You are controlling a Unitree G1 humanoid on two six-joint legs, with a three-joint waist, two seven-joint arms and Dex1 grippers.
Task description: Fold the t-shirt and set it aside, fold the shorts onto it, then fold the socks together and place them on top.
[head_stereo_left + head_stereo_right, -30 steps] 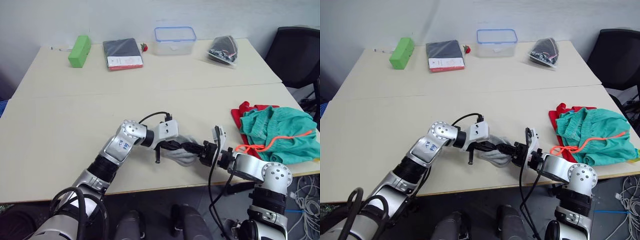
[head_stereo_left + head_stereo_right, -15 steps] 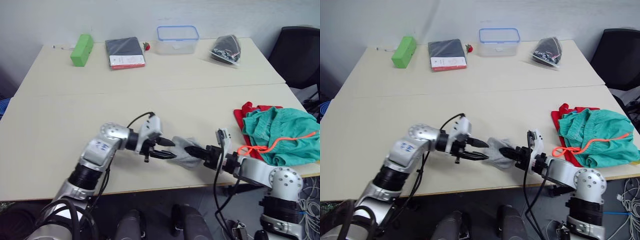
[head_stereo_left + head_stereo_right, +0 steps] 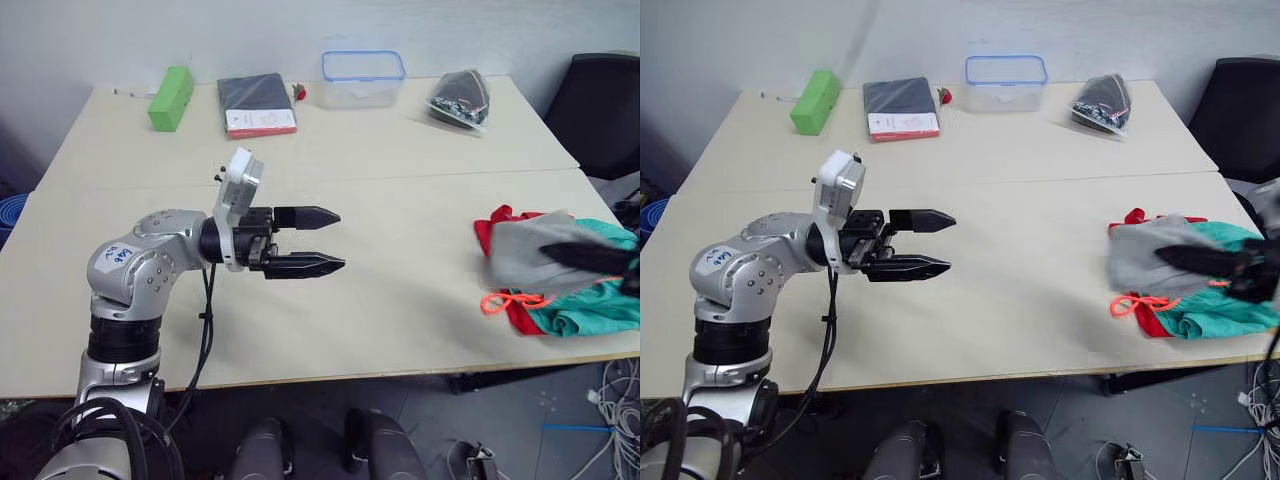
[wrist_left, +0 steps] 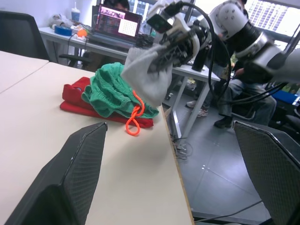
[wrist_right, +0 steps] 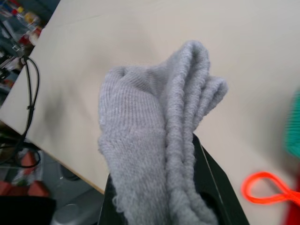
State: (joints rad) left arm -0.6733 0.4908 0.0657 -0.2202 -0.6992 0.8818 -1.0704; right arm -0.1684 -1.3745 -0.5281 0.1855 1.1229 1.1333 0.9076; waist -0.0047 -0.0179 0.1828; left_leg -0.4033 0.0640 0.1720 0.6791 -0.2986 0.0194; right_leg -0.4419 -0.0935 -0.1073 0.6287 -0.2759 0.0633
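Bench (image 3: 400, 300) wide, pale.

T-shirt (image 3: 492, 222) folded flat at bench's right edge, red showing under shorts.

Shorts (image 3: 1230, 305) teal-green, heaped on t-shirt; orange drawstring loop (image 3: 1132, 303) trails toward front edge.

Socks (image 3: 1145, 257) grey bundle held above shorts pile, long axis across bench, free end pointing left.

Right end effector (image 3: 1200, 260) clamped on socks, black fingers pointing left.

Left end effector (image 3: 320, 240) over mid-bench, fingers spread, empty, pointing right, well apart from clothes.

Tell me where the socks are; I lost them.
The socks are held in the right gripper, above the shorts at the table's right edge.
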